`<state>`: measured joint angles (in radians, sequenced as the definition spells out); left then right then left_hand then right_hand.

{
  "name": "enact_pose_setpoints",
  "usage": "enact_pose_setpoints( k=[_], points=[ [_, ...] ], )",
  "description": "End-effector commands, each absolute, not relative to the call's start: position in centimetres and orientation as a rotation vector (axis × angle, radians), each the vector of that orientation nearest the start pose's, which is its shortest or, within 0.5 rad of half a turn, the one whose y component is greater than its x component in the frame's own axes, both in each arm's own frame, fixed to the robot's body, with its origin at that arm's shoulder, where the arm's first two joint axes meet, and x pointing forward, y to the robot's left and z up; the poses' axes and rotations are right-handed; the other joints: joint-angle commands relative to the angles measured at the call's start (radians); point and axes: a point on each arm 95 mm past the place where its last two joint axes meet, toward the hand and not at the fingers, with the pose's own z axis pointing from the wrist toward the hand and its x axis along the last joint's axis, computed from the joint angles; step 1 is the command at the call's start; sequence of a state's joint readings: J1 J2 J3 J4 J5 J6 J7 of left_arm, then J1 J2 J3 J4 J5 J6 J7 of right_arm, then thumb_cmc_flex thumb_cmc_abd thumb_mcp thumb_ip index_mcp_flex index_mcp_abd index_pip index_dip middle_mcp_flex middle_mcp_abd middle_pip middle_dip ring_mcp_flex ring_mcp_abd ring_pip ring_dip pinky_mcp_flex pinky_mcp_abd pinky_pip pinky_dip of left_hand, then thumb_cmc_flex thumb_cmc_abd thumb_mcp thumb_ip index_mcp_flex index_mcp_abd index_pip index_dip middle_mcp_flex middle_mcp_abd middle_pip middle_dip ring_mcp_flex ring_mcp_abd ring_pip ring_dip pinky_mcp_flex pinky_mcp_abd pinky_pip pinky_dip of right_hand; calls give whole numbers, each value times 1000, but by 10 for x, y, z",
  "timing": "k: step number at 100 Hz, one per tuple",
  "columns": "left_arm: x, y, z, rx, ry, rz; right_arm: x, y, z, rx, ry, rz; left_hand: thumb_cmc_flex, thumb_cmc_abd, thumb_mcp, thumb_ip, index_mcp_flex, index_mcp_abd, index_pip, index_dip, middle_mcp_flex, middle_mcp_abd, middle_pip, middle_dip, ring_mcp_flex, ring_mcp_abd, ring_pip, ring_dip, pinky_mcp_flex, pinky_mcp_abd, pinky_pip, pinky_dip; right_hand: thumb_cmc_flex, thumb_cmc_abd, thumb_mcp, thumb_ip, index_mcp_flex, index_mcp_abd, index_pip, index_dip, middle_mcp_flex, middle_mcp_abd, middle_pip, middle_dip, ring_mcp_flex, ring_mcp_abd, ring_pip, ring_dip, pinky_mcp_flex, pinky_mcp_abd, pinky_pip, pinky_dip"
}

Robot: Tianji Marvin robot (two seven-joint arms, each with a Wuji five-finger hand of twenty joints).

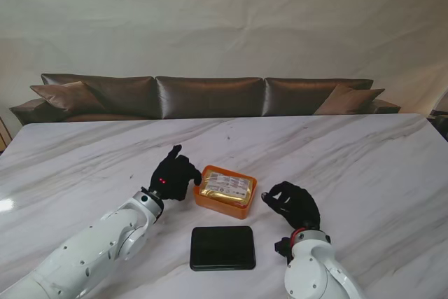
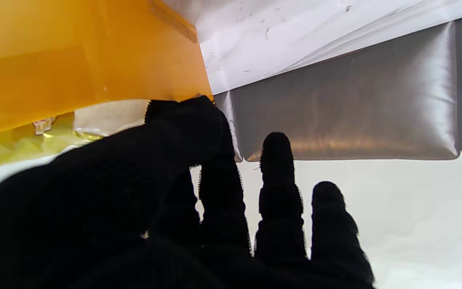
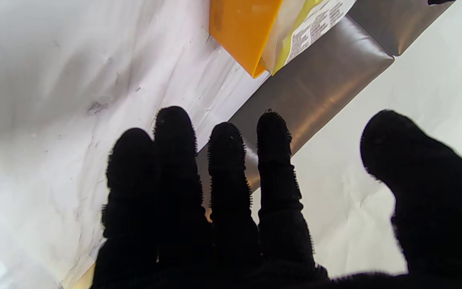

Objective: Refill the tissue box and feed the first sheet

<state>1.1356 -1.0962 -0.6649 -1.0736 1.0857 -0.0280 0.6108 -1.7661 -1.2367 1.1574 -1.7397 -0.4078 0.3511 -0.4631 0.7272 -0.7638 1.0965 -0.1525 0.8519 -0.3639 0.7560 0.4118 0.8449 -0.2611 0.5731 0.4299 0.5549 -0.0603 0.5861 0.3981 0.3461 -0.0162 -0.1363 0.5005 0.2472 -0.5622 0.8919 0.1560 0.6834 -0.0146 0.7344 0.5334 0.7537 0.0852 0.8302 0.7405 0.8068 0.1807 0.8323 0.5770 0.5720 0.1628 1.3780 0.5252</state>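
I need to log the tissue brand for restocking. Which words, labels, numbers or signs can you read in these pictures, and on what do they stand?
None can be read.
Tissue pack in the orange box: a printed label shows, with lines of small black text in the right wrist view, all too small and blurred to read.
Black lid: no print visible.

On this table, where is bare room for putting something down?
Bare marble lies right of the right hand and beyond the orange box toward the sofa. Crowded: around the box, with left hand at it and black lid nearer me.
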Motion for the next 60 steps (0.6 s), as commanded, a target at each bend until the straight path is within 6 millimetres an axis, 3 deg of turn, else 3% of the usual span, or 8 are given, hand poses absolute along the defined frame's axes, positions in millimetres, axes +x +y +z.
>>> enact_pose_setpoints(
  k=[1, 25, 33, 60],
  points=[
    [448, -42, -380, -634, 1560, -1579, 335, 35, -348, 1892, 651, 1599, 4, 11, 39, 20, -4, -16, -12, -10, -39, -25, -19, -18, -54, -12, -5, 1, -35, 10, 1266, 12, -8, -6, 23, -28, 17, -38, -4, 7, -15, -25, 16, 0, 12, -4, 0, 3, 0, -54, -9, -1],
    [447, -41, -384, -612, 1584, -1563, 334, 36, -346, 1889, 645, 1609, -18, 8, 36, 19, 11, -36, -8, -3, -26, -37, -15, -32, -56, -24, -3, -5, -54, 21, 1270, 21, -9, -4, 28, -28, 22, -37, -5, 8, -13, -22, 16, 1, 14, -3, 3, 3, 2, -53, -10, -2],
    [445, -41, -384, -612, 1593, -1563, 334, 36, -345, 1890, 643, 1610, -25, -6, 22, -27, 26, -51, -8, -32, -15, -39, -17, -31, -53, -26, 2, -6, -62, 25, 1277, 31, -10, -4, 30, -29, 22, -38, -6, 8, -11, -23, 16, 1, 17, -3, 4, 4, 4, -54, -10, -3],
    [431, -41, -380, -595, 1630, -1541, 333, 37, -346, 1900, 635, 1615, -14, -19, -15, -77, 80, -96, 55, -98, 86, -45, -76, 30, -21, -35, 5, -4, -55, 38, 1289, 42, -10, -3, 35, -31, 27, -36, -6, 9, -7, -20, 16, 1, 23, 0, 8, 5, 6, -54, -9, -4]
  ],
)
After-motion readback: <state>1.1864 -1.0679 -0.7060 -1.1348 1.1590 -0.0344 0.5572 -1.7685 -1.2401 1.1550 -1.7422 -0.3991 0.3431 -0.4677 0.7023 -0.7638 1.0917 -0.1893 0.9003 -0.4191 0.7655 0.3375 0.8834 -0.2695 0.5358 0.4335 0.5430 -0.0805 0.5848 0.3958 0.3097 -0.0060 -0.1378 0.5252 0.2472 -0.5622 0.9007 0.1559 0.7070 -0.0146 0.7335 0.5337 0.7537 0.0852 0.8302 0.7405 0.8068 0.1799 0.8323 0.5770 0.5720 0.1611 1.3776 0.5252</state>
